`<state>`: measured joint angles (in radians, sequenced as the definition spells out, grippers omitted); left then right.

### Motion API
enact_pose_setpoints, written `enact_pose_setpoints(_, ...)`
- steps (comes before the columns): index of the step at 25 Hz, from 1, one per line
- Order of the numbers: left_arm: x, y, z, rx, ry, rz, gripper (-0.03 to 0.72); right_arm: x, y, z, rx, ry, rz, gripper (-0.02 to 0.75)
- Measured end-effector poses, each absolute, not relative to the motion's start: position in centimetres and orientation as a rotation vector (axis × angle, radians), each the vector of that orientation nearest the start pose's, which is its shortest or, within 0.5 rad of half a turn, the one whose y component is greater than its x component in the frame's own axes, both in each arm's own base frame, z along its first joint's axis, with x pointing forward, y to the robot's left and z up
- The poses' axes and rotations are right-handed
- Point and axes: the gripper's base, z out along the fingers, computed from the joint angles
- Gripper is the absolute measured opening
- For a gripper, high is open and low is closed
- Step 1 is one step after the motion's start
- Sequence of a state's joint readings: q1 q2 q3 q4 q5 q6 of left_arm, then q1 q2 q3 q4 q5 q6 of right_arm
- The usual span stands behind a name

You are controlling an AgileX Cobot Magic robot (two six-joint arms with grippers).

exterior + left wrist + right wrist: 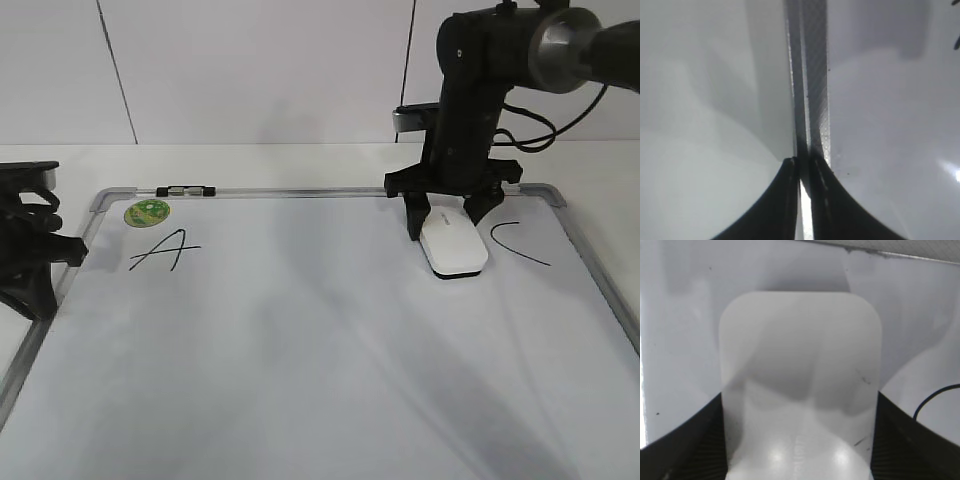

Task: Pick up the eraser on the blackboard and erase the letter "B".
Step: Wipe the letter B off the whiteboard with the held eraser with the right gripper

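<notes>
The white eraser (453, 247) lies flat on the blackboard (300, 350), a white board with a grey frame, at its far right. My right gripper (447, 225) stands over it with a finger against each long side. In the right wrist view the eraser (800, 365) fills the space between the fingers of the right gripper (800, 396). No letter "B" shows anywhere; a black "A" (165, 250) is at the far left and a black "C" (515, 240) is right of the eraser. My left gripper (55, 250) is shut and empty over the board's left frame (812, 75).
A round green sticker (147, 212) sits at the board's far left corner. A small black-and-silver clip (185, 189) rests on the far frame rail. The board lies on a white table against a white wall.
</notes>
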<state>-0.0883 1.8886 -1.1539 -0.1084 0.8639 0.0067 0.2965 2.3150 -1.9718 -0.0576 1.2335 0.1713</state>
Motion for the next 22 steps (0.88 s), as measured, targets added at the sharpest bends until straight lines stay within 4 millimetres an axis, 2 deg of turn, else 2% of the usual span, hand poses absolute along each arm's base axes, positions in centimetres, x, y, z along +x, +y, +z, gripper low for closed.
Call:
enact_pose_setpoints(3,34.2,-3.8,15.5,0.042,3.083,-0.134,0.038,45.6,13.5,17.2,-0.216,3.045,-0.032,0.546)
enact_pose_setpoints(8,34.0,-3.7,15.5,0.048,3.097,-0.127,0.038,45.2,15.2,16.8,-0.292,3.049,0.005,0.546)
enact_pose_setpoints(13,34.0,-3.7,15.5,0.054,3.104,-0.122,0.038,43.4,20.2,16.8,-0.471,3.021,0.021,0.546)
enact_pose_setpoints(18,34.0,-3.7,15.5,0.057,3.106,-0.118,0.039,41.3,25.0,16.9,-0.597,3.001,0.113,0.546)
enact_pose_setpoints(22,34.0,-3.7,15.5,0.057,3.106,-0.118,0.039,40.8,26.0,17.0,-0.622,2.997,0.149,0.546)
